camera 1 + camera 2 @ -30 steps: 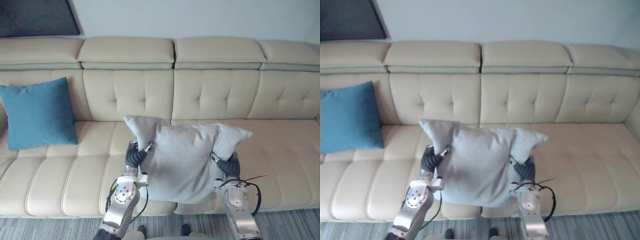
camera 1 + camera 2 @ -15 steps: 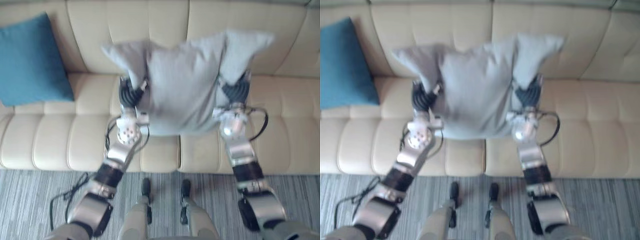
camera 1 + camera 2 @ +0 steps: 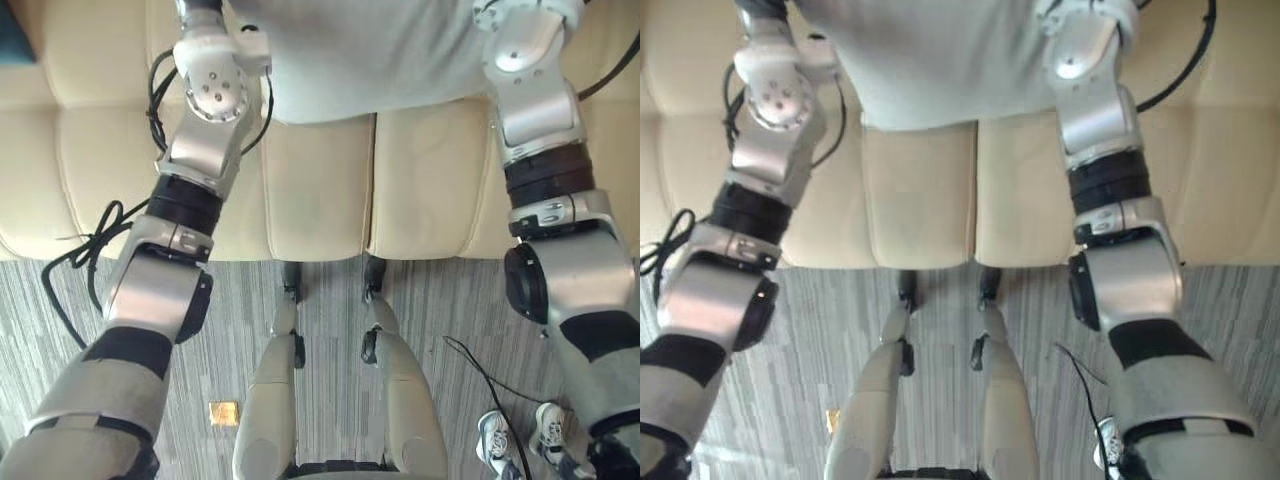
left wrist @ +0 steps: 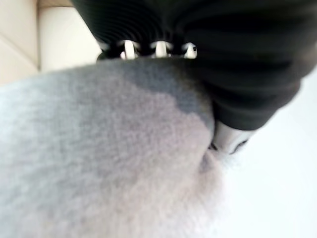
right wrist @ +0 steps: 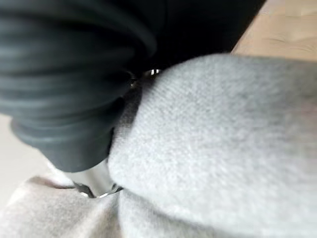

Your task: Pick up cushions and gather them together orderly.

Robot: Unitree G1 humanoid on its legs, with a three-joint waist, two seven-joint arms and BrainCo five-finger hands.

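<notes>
- Since half a second ago your whole view has tipped down toward the floor (image 3: pixel 450 300). That is the camera moving, not the things.
- You now see just the near edge of the grey cushion (image 3: pixel 370 50), at the far side of the view. It is between your two arms, over the seat of the cream sofa (image 3: pixel 320 190).
- Your left hand (image 4: pixel 233 74) is on the left side of the grey cushion. The soft cloth bulges between its fingers (image 4: pixel 157 48) and its thumb, so it is pinching the cushion.
- Your right hand (image 5: pixel 64 99) pinches the right side the same way, with the cloth squeezed up against it.
- You can see a tiny bit of the blue cushion (image 3: pixel 12 40) far off to the left, well apart from the grey one.
- White shoes (image 3: pixel 490 440) stand on the floor near your right side.
- A small yellow thing (image 3: pixel 223 412) lies on the floor near you.
</notes>
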